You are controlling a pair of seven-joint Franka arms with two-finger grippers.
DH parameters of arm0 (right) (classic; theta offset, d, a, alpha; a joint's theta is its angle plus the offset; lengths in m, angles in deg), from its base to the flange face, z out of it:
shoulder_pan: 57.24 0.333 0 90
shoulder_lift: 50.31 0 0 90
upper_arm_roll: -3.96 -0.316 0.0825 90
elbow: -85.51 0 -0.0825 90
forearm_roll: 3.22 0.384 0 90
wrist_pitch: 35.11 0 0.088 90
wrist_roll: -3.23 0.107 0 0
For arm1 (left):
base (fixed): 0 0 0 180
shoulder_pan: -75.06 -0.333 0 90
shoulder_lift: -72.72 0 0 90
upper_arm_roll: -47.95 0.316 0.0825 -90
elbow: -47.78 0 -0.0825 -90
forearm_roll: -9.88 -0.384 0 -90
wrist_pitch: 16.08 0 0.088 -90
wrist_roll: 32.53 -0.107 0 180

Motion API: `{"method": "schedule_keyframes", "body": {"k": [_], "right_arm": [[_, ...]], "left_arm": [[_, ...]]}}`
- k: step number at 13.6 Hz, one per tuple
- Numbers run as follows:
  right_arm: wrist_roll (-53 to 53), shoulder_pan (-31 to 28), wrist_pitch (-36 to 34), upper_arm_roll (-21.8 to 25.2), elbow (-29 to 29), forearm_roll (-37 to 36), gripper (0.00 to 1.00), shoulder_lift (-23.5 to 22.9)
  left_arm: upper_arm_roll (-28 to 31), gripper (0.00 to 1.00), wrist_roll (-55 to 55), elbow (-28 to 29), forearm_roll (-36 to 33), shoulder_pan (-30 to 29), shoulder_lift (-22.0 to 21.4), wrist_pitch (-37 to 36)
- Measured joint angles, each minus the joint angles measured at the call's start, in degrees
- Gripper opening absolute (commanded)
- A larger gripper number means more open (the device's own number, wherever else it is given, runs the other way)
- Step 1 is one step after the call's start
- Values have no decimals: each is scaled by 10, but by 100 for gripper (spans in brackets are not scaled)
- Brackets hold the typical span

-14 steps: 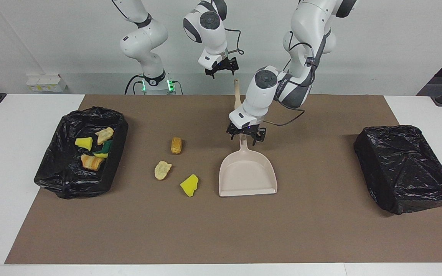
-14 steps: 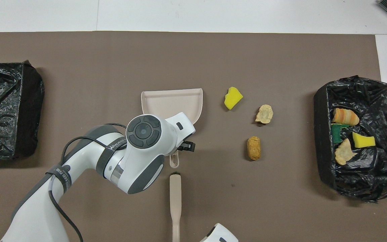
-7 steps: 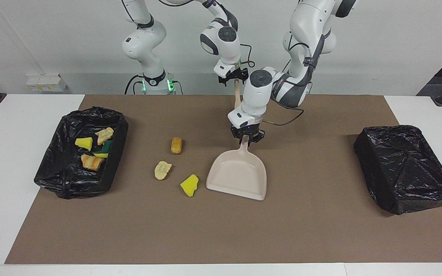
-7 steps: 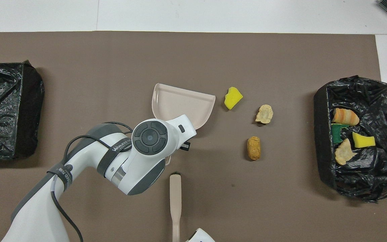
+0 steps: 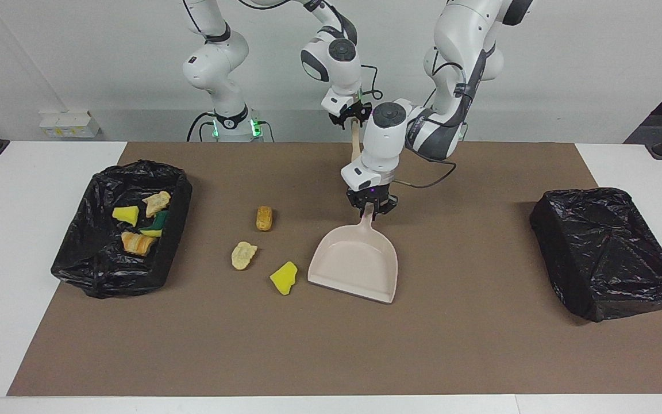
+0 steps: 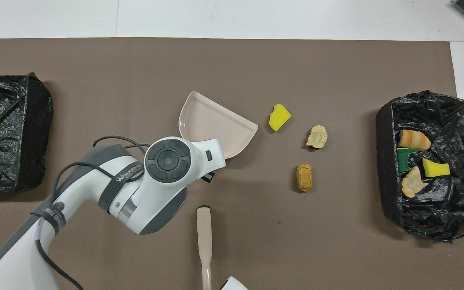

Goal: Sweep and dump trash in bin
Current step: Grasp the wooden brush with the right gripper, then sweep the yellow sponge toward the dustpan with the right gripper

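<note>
Three pieces of trash lie loose on the brown mat: a yellow sponge chunk (image 5: 284, 278) (image 6: 279, 117), a tan lump (image 5: 243, 255) (image 6: 317, 137) and a bread-like lump (image 5: 264, 218) (image 6: 304, 177). Beside the sponge chunk is the beige dustpan (image 5: 354, 264) (image 6: 216, 127), its mouth angled toward the trash. My left gripper (image 5: 370, 208) is shut on its handle. The beige brush (image 5: 354, 146) (image 6: 204, 241) lies nearer to the robots, and my right gripper (image 5: 352, 118) is shut on the end of its handle. In the overhead view the left wrist hides the dustpan handle.
A black-lined bin (image 5: 177, 227) (image 6: 386, 161) at the right arm's end of the table holds several scraps. A second black-lined bin (image 5: 604, 253) (image 6: 10, 133) stands at the left arm's end. The brown mat (image 5: 331, 356) covers the middle of the white table.
My left gripper closed on the dustpan handle and swung the pan's mouth toward the trash. My right gripper came down and closed on the brush handle; the brush shifted slightly.
</note>
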Motion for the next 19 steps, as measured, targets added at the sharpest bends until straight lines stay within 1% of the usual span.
{"method": "schedule_keyframes", "body": {"k": [2,4,7,9,11,13,15,17,19], "right_arm": [[0,-10,-13,3,-7,0,0,0],[0,-35,-63,5,-17,0,0,17],[-2,-81,-169,6,-26,-7,0,87],[-8,-111,-235,6,-25,-42,0,137],[-41,-147,-296,7,-25,-68,0,176],[-121,-215,-348,8,-24,-88,0,209],[-229,-307,-370,9,-22,-123,0,227],[-325,-383,-366,11,-18,-173,0,222],[-400,-443,-342,12,-17,-243,0,197]], "left_arm": [[4,0,-103,-1,0,-18,-26,-37],[8,0,-170,-1,0,-27,-37,-53],[10,0,-265,1,0,-35,-37,-71],[12,0,-339,1,0,-39,-37,-74],[13,0,-406,1,0,-45,-37,-75],[12,0,-434,3,-8,-47,-36,-76],[10,0,-446,5,-33,-47,-32,-76],[11,0,-510,2,-46,-48,-27,-73],[14,0,-567,-10,-51,-55,-18,-71]]}}
